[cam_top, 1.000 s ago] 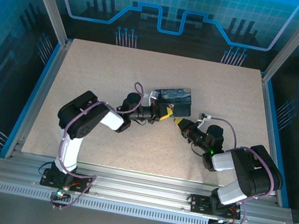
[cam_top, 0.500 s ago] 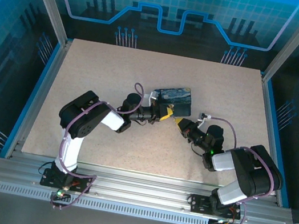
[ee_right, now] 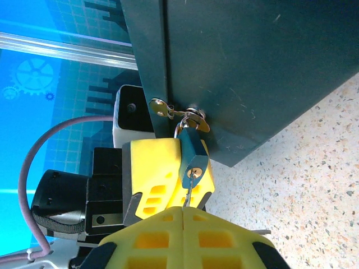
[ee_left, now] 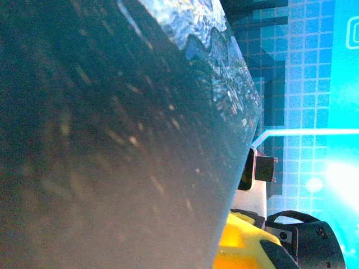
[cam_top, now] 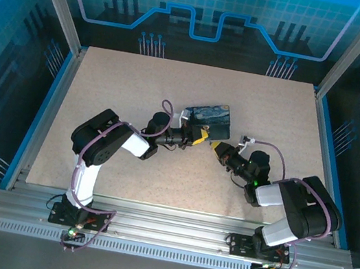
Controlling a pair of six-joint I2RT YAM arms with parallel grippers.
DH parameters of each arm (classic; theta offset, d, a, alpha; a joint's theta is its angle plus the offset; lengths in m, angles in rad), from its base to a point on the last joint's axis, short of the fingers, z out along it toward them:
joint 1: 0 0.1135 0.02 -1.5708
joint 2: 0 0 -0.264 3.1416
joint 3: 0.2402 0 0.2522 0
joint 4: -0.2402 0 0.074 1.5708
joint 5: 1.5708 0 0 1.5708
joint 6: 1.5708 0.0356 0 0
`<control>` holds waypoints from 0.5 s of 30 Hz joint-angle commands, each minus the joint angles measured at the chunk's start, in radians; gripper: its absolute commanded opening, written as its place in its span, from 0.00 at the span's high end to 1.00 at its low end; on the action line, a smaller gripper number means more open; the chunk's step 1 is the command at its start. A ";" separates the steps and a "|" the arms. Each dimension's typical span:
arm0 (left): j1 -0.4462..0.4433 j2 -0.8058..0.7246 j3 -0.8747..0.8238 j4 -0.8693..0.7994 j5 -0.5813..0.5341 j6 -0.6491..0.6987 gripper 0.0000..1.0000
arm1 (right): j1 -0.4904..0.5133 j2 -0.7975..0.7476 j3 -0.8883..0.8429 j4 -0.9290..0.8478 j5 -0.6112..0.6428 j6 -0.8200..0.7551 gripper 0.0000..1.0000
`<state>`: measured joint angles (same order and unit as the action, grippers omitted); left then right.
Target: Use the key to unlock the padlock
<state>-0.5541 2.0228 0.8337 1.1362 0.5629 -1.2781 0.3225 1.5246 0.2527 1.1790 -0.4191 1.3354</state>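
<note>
Hanging on the dark box (ee_right: 252, 67), the padlock (ee_right: 192, 150) holds the key (ee_right: 192, 188).

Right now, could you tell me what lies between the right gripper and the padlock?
The key: in the right wrist view its thin shaft runs from the shut right gripper up into the padlock.
</note>
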 commanded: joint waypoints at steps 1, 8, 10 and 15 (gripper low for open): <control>0.000 0.003 -0.009 0.069 0.031 -0.008 1.00 | 0.013 0.008 0.006 0.039 0.016 -0.007 1.00; 0.000 0.006 -0.013 0.079 0.033 -0.016 1.00 | 0.013 0.027 0.016 0.056 0.007 -0.005 1.00; 0.000 0.008 -0.011 0.081 0.032 -0.018 1.00 | 0.013 0.028 0.011 0.059 0.002 -0.005 1.00; 0.003 0.008 -0.007 0.080 0.034 -0.018 1.00 | 0.013 0.028 -0.001 0.058 -0.014 -0.013 1.00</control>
<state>-0.5526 2.0232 0.8326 1.1500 0.5632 -1.2846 0.3225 1.5433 0.2527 1.1919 -0.4236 1.3354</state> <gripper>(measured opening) 0.093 0.061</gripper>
